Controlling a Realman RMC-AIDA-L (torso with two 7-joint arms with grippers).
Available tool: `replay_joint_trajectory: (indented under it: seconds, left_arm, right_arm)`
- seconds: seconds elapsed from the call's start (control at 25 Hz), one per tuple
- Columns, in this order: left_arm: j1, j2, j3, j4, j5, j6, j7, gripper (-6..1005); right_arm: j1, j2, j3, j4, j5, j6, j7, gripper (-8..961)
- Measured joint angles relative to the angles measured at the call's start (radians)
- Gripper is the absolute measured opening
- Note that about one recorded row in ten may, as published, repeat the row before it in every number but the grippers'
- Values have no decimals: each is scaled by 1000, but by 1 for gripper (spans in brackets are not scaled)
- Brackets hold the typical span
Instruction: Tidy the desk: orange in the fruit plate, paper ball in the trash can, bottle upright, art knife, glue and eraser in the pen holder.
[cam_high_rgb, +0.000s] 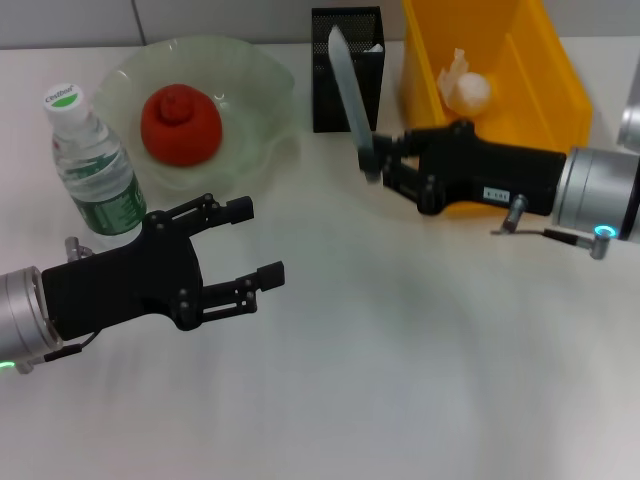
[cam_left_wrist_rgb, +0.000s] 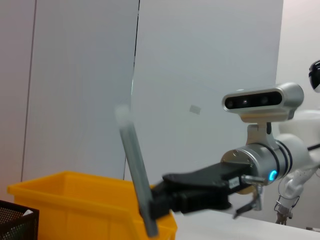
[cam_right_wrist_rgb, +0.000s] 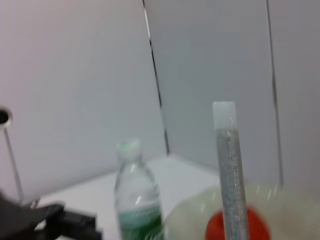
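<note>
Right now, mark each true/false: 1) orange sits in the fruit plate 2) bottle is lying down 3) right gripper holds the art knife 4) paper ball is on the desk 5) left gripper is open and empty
1) True: the round orange fruit lies in the pale green glass plate.
2) False: the clear plastic water bottle stands upright beside the plate.
3) True: the right gripper is shut on the grey art knife, next to the black mesh pen holder.
4) False: the white paper ball lies inside the yellow plastic bin.
5) True: the left gripper is open, holding nothing.
</note>
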Motion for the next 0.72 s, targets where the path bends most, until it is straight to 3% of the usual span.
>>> replay_joint_trajectory:
  seconds: [0.2,0.44,0.72]
  left_arm:
    - [-1,-10,-7,0,-4,-4,-4,818]
    - [-2,-24,-22,0,-5,-6,-4,819]
    - [-7,-40,-32,0,-6,-6,-4,818]
  right_arm:
    - [62,3,-5,186,268,-2,-291,145]
    - [176,7,-1,366,518,21,-488,146]
    - [352,9,-8,490,694,232,-573,145]
